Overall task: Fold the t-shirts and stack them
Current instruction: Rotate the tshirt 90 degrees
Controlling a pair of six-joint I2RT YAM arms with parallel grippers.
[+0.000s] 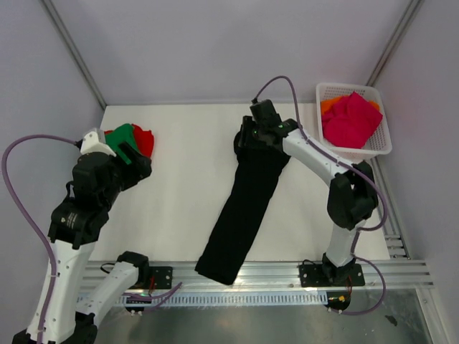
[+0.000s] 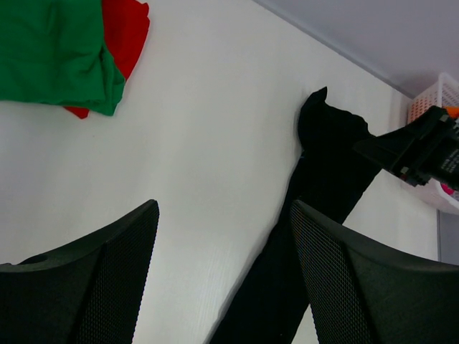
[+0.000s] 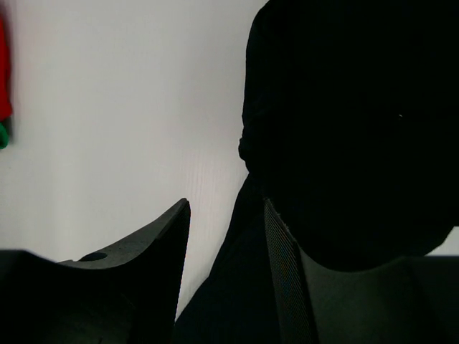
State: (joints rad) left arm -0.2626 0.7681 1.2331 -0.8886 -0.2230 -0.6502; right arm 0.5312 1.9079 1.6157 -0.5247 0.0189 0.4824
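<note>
A large black t-shirt (image 1: 240,215) lies as a long narrow strip from mid-table down over the near edge. It also shows in the left wrist view (image 2: 326,165) and the right wrist view (image 3: 344,107). My right gripper (image 1: 245,140) is open at the strip's far end, with black cloth and bare table between its fingers (image 3: 224,204). My left gripper (image 1: 136,162) is open and empty (image 2: 224,204), beside a green shirt (image 1: 122,136) lying on a red shirt (image 1: 146,140) at the far left. A magenta-pink shirt (image 1: 351,119) and an orange one (image 1: 330,105) sit in the basket.
A white lattice basket (image 1: 384,137) stands at the far right corner; it also shows in the left wrist view (image 2: 430,97). Grey walls close the back and sides. A metal rail (image 1: 272,272) runs along the near edge, and the black shirt hangs over it.
</note>
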